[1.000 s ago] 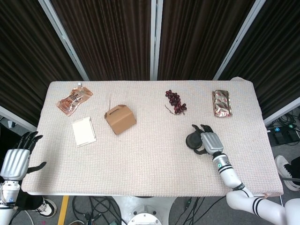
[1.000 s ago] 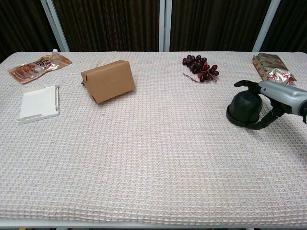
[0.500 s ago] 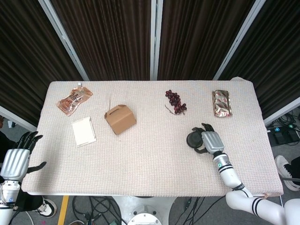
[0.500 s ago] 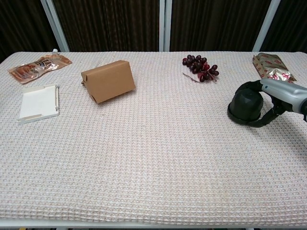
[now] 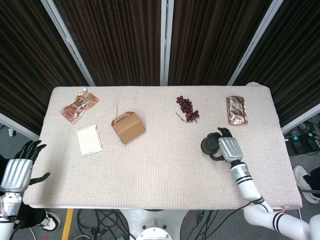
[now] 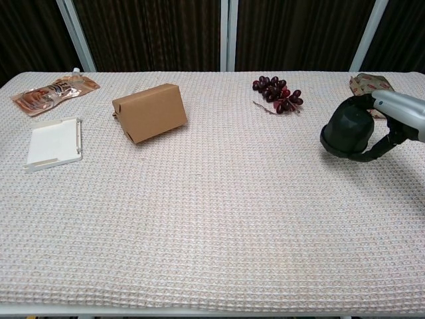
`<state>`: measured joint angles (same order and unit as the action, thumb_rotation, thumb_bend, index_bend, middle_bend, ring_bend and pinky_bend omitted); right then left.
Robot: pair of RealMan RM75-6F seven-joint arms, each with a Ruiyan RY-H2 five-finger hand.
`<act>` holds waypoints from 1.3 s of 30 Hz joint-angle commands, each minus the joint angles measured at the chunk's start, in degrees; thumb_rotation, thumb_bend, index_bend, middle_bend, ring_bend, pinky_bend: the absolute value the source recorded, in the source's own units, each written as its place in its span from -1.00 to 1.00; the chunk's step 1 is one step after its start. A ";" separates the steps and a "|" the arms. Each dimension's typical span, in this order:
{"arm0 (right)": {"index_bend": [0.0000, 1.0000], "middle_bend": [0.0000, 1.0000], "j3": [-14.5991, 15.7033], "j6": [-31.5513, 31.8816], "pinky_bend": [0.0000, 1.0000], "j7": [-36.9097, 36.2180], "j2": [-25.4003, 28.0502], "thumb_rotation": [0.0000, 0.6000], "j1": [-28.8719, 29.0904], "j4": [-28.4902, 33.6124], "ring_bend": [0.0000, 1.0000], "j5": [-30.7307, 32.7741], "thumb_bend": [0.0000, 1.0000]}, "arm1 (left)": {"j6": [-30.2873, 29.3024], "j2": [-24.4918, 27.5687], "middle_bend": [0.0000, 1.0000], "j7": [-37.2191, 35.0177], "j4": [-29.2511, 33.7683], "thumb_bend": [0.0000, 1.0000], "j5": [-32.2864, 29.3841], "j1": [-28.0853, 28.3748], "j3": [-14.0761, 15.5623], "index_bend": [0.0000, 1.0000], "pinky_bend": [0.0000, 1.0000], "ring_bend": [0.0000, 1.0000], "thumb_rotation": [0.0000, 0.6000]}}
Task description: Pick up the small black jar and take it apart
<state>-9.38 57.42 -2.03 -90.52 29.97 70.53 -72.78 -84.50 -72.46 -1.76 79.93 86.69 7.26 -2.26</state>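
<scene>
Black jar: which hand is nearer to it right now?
Right. The right hand grips the black jar near the table's right side; the left hand hangs off the table's far left edge.

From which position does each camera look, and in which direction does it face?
Head view: sits high, looks steeply down on the whole table; shows the left hand off the table's left edge and the right hand with its forearm, holding the small black jar.
Chest view: sits low at the near edge, looks across the cloth toward the curtains; only the right hand shows.
Shared: jar, brown box, grapes.
</scene>
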 commanded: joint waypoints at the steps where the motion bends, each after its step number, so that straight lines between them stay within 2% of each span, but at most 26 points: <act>1: -0.27 -0.19 -0.81 3.06 -1.00 -0.97 2.60 1.00 -0.55 3.67 -0.86 -2.17 -0.65 | -0.01 0.00 -0.79 0.16 0.19 -0.95 0.14 0.11 -0.02 -0.67 -0.39 -0.85 1.00; 4: -0.27 -0.19 -1.92 7.21 -1.00 -1.33 6.04 1.00 -1.04 9.22 -0.86 -5.02 -0.65 | -0.02 0.08 -0.79 0.44 0.51 -0.95 0.31 0.24 -0.06 -0.67 -0.39 -0.85 1.00; 9: -0.27 -0.17 -4.90 20.10 -1.00 -0.83 13.55 1.00 -3.41 22.39 -0.82 -13.72 -0.65 | 0.01 0.29 -0.79 1.02 1.09 -0.95 0.46 0.41 -0.09 -0.67 -0.39 -0.85 1.00; 11: -0.27 -0.16 -5.67 24.88 -1.00 0.58 15.88 1.00 -4.66 26.40 -0.81 -17.06 -0.65 | 0.07 0.34 -0.79 1.28 1.35 -0.95 0.48 0.49 -0.11 -0.67 -0.39 -0.85 1.00; 13: -0.27 -0.16 -5.69 26.74 -0.99 2.04 16.78 1.00 -5.49 27.92 -0.81 -18.01 -0.66 | 0.05 0.31 -0.79 1.44 1.57 -0.95 0.56 0.53 -0.09 -0.67 -0.39 -0.85 1.00; 15: -0.27 -0.15 -4.40 24.93 -0.95 3.27 15.72 1.00 -5.70 26.10 -0.79 -16.08 -0.66 | 0.05 0.23 -0.79 1.55 1.68 -0.95 0.62 0.54 -0.04 -0.67 -0.39 -0.85 1.00; 16: -0.27 -0.14 -3.34 22.09 -0.94 3.90 14.77 1.00 -5.37 24.14 -0.79 -13.98 -0.66 | 0.08 0.18 -0.79 1.51 1.70 -0.95 0.62 0.54 -0.01 -0.67 -0.39 -0.85 1.00; 20: -0.27 -0.14 0.84 4.18 -0.92 5.05 7.24 1.00 -2.07 10.27 -0.78 -1.82 -0.65 | 0.00 0.05 -0.79 1.36 1.68 -0.95 0.83 0.47 0.20 -0.67 -0.39 -0.85 1.00; 21: -0.27 -0.14 1.29 1.54 -0.92 4.46 5.56 1.00 -1.56 7.80 -0.77 -0.24 -0.64 | -0.08 0.08 -0.79 1.35 1.69 -0.95 0.82 0.42 0.21 -0.67 -0.39 -0.85 1.00; 24: -0.27 -0.15 1.83 -0.31 -0.93 3.08 2.42 1.00 -0.43 4.06 -0.77 -0.86 -0.61 | -0.20 0.30 -0.79 1.19 1.74 -0.95 0.48 0.19 0.17 -0.67 -0.39 -0.85 1.00; 27: -0.27 -0.15 -0.02 6.08 -0.93 1.31 3.87 1.00 -0.09 8.56 -0.77 -6.30 -0.61 | -0.05 0.39 -0.79 0.99 1.65 -0.95 0.26 0.25 0.04 -0.67 -0.39 -0.85 1.00; 32: -0.27 -0.14 -5.79 23.66 -0.93 -0.21 12.54 1.00 -2.16 24.88 -0.77 -18.09 -0.63 | 0.58 -0.20 -0.79 0.94 1.24 -0.95 0.43 0.71 0.08 -0.67 -0.39 -0.85 1.00; 35: -0.27 -0.14 -7.51 31.81 -0.93 0.72 16.53 1.00 -4.49 31.22 -0.77 -23.74 -0.66 | 0.89 -0.58 -0.79 1.01 0.99 -0.95 0.52 0.90 0.17 -0.67 -0.39 -0.85 1.00; 37: -0.27 -0.14 -7.27 34.42 -0.93 1.48 17.60 1.00 -5.78 32.41 -0.77 -25.57 -0.66 | 0.98 -0.75 -0.79 0.98 0.81 -0.95 0.42 0.91 0.18 -0.67 -0.39 -0.85 1.00; 39: -0.27 -0.14 -6.07 34.25 -0.93 2.99 17.04 1.00 -6.60 30.73 -0.77 -24.92 -0.66 | 1.07 -0.88 -0.79 0.80 0.64 -0.95 0.34 0.91 0.21 -0.67 -0.39 -0.85 1.00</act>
<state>-13.72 77.74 -0.34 -77.88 26.38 93.24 -90.25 -83.44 -73.32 -0.94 80.58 87.05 8.17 -2.05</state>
